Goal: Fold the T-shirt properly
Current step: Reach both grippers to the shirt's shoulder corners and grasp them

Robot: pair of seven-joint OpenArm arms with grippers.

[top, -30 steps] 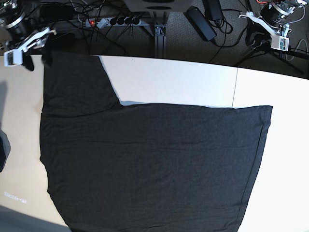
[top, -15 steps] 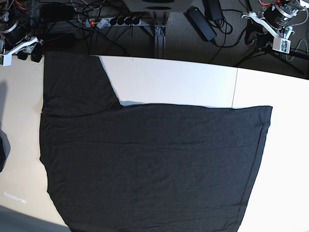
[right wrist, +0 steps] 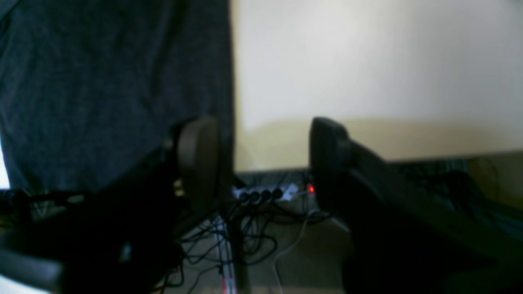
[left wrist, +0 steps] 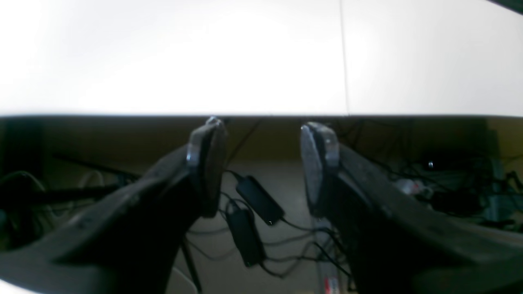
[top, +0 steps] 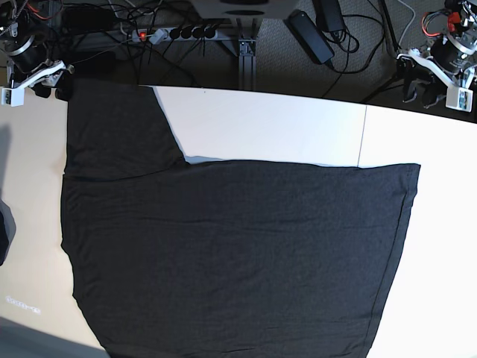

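Note:
The black T-shirt lies spread flat over most of the white table, one sleeve reaching to the back left edge. My right gripper hovers at the back left corner beside that sleeve. In the right wrist view it is open and empty, with the T-shirt just to its left. My left gripper hangs behind the table's back right edge, well away from the cloth. The left wrist view shows it open, with nothing between the fingers.
Behind the table the floor holds a power strip, power adapters and tangled cables. A seam runs across the tabletop on the right. Bare table shows at the back middle and along the right side.
My left gripper has moved to the right, nearer the table's back right edge. My right gripper shifted slightly left at the back left corner. The T-shirt has not moved.

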